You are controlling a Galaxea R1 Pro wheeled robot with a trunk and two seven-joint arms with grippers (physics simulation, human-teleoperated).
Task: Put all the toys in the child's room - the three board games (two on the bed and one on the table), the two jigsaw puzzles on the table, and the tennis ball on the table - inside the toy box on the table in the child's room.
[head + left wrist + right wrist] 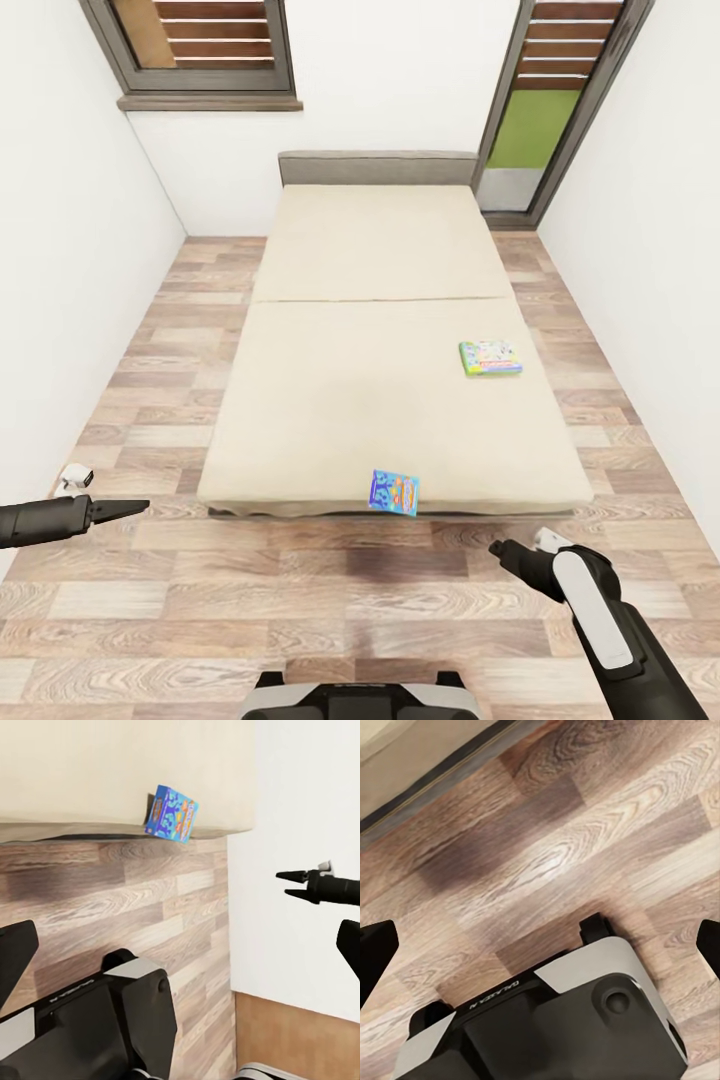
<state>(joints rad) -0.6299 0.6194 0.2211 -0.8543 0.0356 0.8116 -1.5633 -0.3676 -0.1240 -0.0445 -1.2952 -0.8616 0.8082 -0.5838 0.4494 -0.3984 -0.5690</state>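
Head view shows the robot's dark base (360,698) over wood-plank floor (300,590), the left gripper (135,508) open and empty, and the right gripper (497,549) too, though I cannot tell whether its fingers are parted. Beyond, a blue board game (394,492) overhangs the beige mattress edge of the bed (380,260); the left wrist view shows it tilted. Farther right lies a green and white game (490,357), flat.
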